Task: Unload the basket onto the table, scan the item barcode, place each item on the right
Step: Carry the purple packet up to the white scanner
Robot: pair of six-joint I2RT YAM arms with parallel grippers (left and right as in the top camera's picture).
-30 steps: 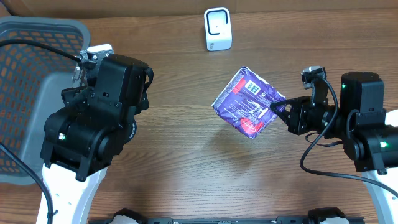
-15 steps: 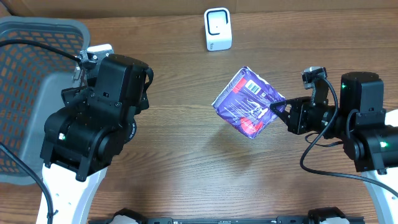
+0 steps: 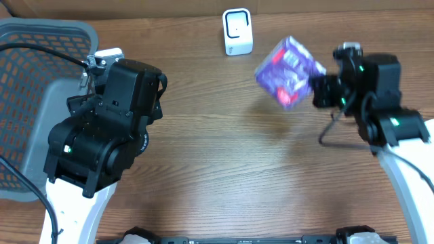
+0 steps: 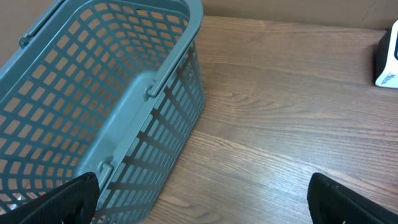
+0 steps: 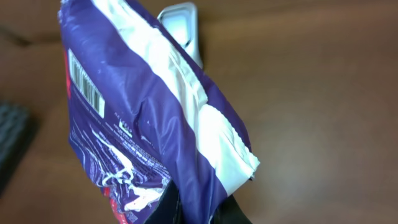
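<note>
Purple snack bag [image 3: 289, 71] just right of white scanner [image 3: 237, 31], pinched by right pincer [image 3: 314, 89], left pincer [image 4: 205, 199] spread wide, grey basket [image 3: 30, 102] well left of scanner

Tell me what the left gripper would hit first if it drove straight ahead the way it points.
Probably the bare wooden table: the open left gripper aims down at it, with the basket off to one side and the scanner at the far edge. Depth unclear.

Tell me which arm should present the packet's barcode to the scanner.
Right. The right gripper is shut on the purple packet, held near the white scanner; the left gripper hangs open and empty by the basket.
</note>
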